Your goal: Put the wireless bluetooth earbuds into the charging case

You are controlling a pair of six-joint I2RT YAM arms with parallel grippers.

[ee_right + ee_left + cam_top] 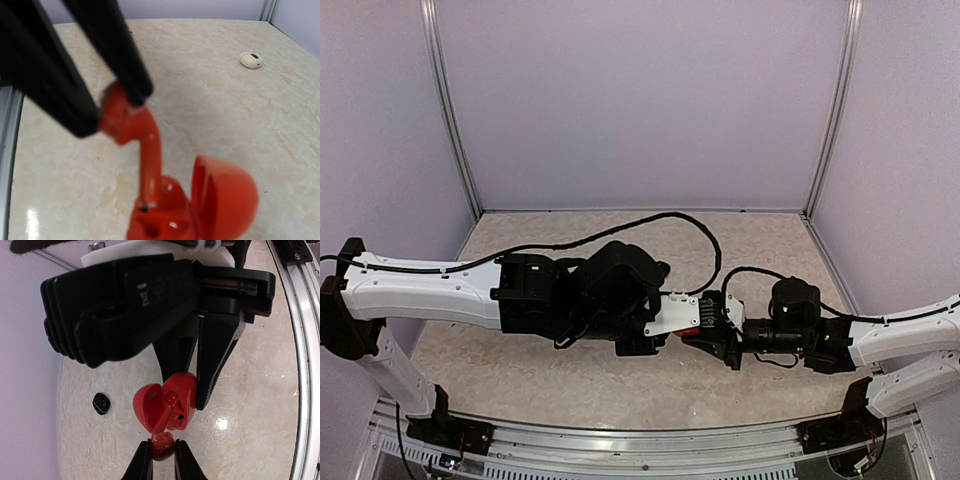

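Right jaws are closed on the open red charging case (165,222), its lid (225,200) swung back. The case is held clear of the surface (225,100). Left jaws are pinched shut on the head of the red earbud (150,150), which stands at the case mouth. Its long axis follows the stem, near upright and leaning slightly, with the tip pointing down and apparently touching the case body. You should hold the case steady, line the stem up with its seat, press gently, and only then release.

Bright, even overhead light; glare spots on glossy table (220,424); blurred right-wrist foreground.
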